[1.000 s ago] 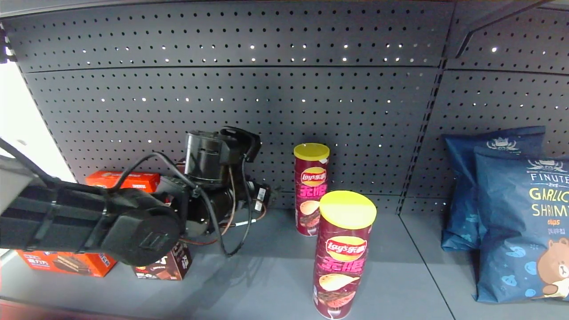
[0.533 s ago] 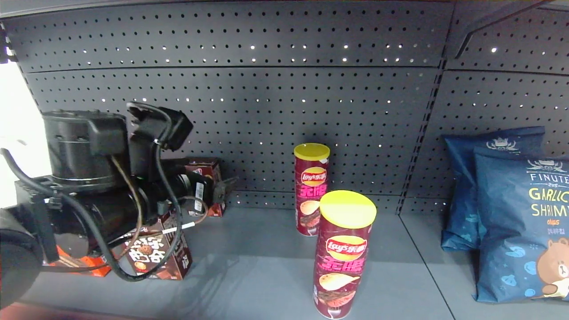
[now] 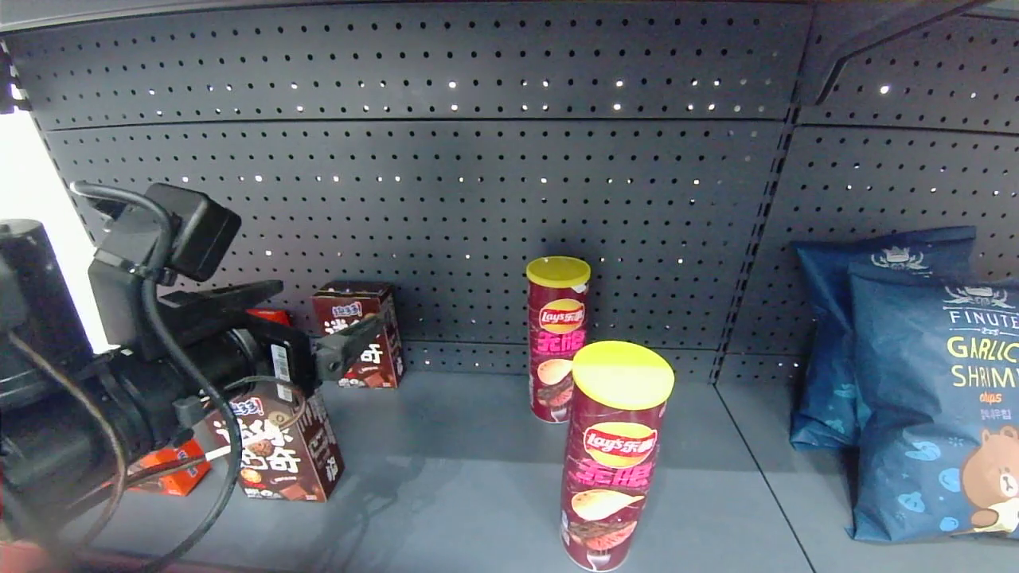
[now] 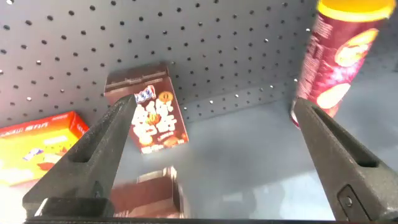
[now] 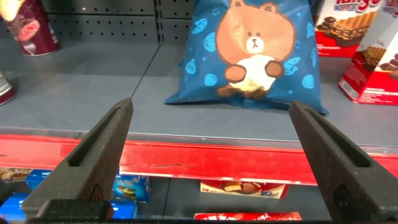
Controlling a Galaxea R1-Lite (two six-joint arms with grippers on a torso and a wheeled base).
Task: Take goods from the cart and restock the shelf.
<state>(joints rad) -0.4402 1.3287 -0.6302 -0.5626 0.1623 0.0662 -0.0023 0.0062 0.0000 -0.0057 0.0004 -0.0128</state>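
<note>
On the grey shelf (image 3: 478, 485) a brown chocolate box (image 3: 362, 334) stands upright against the pegboard back; in the left wrist view the same box (image 4: 149, 115) stands beyond the fingers. A second brown box (image 3: 279, 450) stands nearer the front edge. My left gripper (image 3: 328, 305) hovers open and empty at the left, in front of the back box and above the front one. Two red chip cans (image 3: 557, 338) (image 3: 613, 454) stand mid-shelf. My right gripper (image 5: 211, 107) is open and empty, facing the shelf's red front edge (image 5: 217, 162) below a blue bear bag (image 5: 249, 50).
An orange box (image 3: 171, 477) lies at the far left behind my left arm. Blue snack bags (image 3: 931, 382) fill the right section past the divider. Bare shelf lies between the brown boxes and the cans. More boxes (image 5: 367, 50) stand beside the bear bag, with goods (image 5: 242, 186) one level down.
My left arm has drawn back out of the shelf toward the left front, open, leaving the back brown box standing at the pegboard. Cans and bags have not moved.
</note>
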